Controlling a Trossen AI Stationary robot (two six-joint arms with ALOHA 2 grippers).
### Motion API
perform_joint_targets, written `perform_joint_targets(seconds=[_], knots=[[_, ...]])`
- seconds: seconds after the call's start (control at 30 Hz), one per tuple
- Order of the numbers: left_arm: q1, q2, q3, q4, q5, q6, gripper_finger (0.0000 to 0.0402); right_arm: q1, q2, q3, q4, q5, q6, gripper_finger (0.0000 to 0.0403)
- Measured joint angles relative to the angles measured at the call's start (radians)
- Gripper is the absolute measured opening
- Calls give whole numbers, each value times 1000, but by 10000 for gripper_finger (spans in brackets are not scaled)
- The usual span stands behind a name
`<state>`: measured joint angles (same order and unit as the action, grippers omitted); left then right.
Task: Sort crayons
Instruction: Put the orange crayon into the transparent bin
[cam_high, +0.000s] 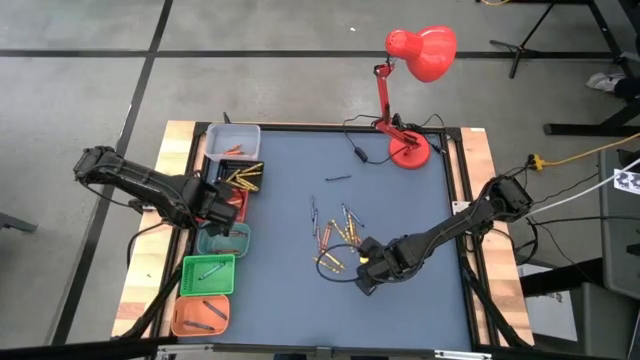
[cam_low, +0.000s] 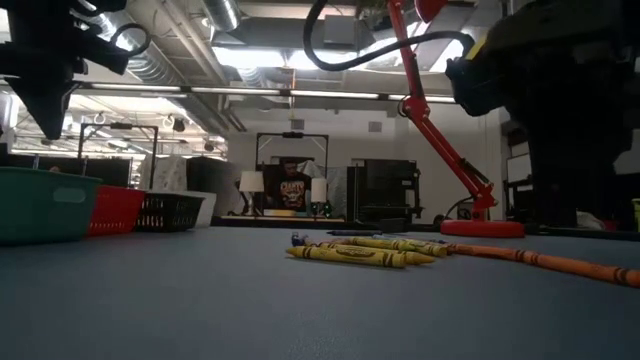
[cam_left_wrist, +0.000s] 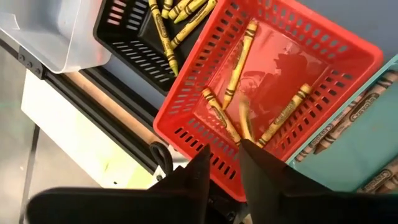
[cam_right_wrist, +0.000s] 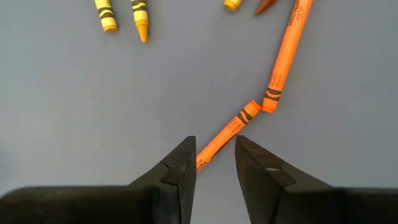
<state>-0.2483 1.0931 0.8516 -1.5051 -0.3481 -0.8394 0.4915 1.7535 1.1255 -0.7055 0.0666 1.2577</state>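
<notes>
Loose crayons (cam_high: 335, 240) in yellow, orange and dark colours lie flat on the blue table mat (cam_high: 300, 300). My right gripper (cam_right_wrist: 216, 155) points down over them, open. Its fingers stand on either side of the near end (cam_right_wrist: 210, 147) of a straight orange crayon (cam_right_wrist: 283, 56), which lies flat on the mat. My left gripper (cam_left_wrist: 224, 168) hangs open above the red bin (cam_left_wrist: 323, 50), at the table's left side (cam_high: 222, 212). Several yellow-orange crayons (cam_left_wrist: 283, 115) lie in that bin, and one (cam_left_wrist: 244, 121) just past the fingertips is blurred.
A row of bins runs along the table's left edge: white (cam_high: 232, 138), black with yellow crayons (cam_high: 243, 178), red, teal (cam_high: 224, 240), green (cam_high: 208, 275) and orange (cam_high: 200, 315). A red desk lamp (cam_high: 410, 150) stands at the far right corner.
</notes>
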Motion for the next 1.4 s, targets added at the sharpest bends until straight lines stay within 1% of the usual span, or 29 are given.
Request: perform_joint_targets(seconds=[0.13,0.57,0.67,0.8,0.9,0.97,1.1,1.23,1.3,1.4], knots=[[0,0,0,8,0,-29,82,0,6,0,2,1,26,110],[0,0,0,9,0,-45,83,41,98,0,15,16,78,110],[0,0,0,39,-3,-45,81,41,111,3,14,18,77,110],[0,0,0,139,-8,-31,81,41,119,5,12,17,75,110],[0,0,0,259,-16,38,80,41,121,5,10,18,74,105],[0,0,0,354,-24,94,80,41,121,4,8,20,74,93],[0,0,0,542,-37,236,80,41,122,3,5,21,63,54],[0,0,0,679,-37,347,80,41,123,3,6,21,39,20],[0,0,0,726,-37,378,80,40,123,2,6,21,21,12],[-4,0,0,776,-36,406,80,40,123,2,7,22,-7,11]])
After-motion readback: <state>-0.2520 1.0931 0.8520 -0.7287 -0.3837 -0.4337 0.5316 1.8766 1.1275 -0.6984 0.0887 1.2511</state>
